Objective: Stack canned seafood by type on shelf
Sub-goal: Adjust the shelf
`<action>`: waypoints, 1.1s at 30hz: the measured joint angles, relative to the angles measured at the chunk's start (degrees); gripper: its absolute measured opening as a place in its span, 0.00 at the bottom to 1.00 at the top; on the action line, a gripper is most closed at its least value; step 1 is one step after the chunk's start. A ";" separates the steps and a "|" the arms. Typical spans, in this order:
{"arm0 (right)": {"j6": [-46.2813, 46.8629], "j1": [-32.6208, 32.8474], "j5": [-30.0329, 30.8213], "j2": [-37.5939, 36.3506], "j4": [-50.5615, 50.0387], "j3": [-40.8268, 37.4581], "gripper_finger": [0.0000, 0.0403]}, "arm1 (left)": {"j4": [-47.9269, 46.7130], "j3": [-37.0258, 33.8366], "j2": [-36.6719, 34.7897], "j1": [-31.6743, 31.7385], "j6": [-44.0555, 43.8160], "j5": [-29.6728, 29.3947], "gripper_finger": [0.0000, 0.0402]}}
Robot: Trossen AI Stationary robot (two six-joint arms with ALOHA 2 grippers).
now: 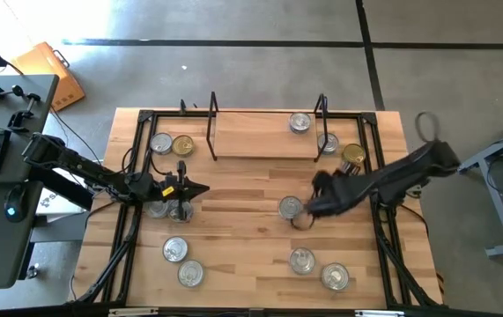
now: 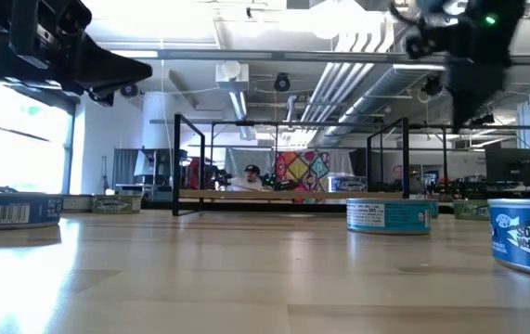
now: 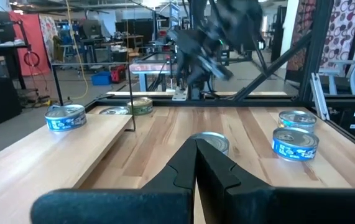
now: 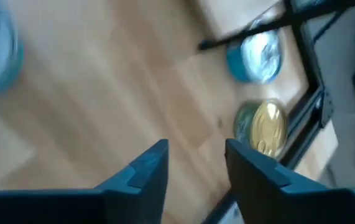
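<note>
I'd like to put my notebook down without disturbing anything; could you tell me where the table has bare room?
The bare room is the tabletop's centre, between the left end effector and the silver tin by the right end effector. Most of the shelf board is bare too, left of its one tin. Both table ends are crowded with tins.

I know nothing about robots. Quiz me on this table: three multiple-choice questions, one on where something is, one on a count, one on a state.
1. Where does the tin nearest the table's far edge sit?
A. On the floor
B. In a gripper
C. On the shelf board

2. How many gold-topped tins show from above?
A. One
B. Two
C. Five

3. The right gripper is:
A. Open and empty
B. Shut on a tin
C. Out of sight

Key: C, it rests between the wire end frames; B, one near each shelf end; A, bare wood shows between its fingers.
</note>
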 joint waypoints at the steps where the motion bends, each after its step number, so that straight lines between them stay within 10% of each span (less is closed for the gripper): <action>1: -0.75 -2.00 1.53 -2.26 1.69 0.01 0.44 | -0.04 0.00 0.01 0.00 0.00 0.01 0.00; 10: -12.26 -25.49 3.82 -15.94 18.12 0.11 0.66 | 0.00 0.00 0.01 0.00 0.00 -0.01 0.00; 18: -25.05 -42.46 -9.14 -12.42 34.32 0.11 0.64 | -0.04 0.00 0.01 -0.02 -0.02 0.01 0.00; 33: -26.42 -49.92 -17.87 -4.79 40.33 0.11 0.64 | -0.52 0.00 0.00 -0.02 -0.04 0.01 0.00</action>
